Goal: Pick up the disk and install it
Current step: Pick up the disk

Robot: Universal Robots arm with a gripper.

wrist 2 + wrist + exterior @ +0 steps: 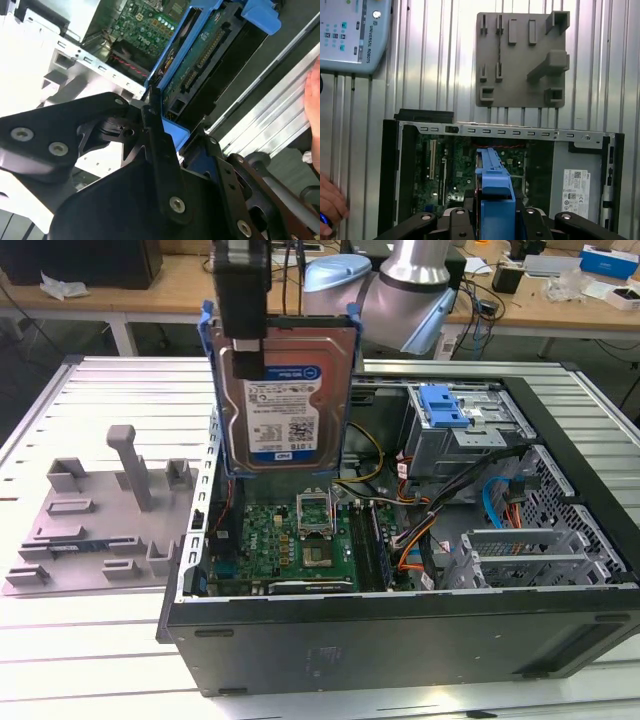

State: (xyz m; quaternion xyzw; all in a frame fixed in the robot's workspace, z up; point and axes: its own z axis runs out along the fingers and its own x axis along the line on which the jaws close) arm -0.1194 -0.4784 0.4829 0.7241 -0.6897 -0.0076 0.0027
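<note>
The disk [285, 400], a silver hard drive with a white-and-blue label in a bright blue carrier bracket, hangs upright in the air over the far left part of the open computer case [400, 625]. My gripper [246, 362] comes down from above and is shut on the disk's top edge. In the second wrist view the disk [202, 62] shows its green circuit-board side, with the gripper [162, 132] clamped on the blue bracket. In the first wrist view the bracket's blue edge [492, 182] stands out from the gripper [492, 215] above the motherboard [455, 170].
A grey fixture plate [100, 520] with upright pegs lies on the ribbed table at the exterior view's left of the case. Inside the case are a drive cage with a blue latch tab [445, 405] and loose cables [420, 530]. A person's hand [330, 207] rests beside the case.
</note>
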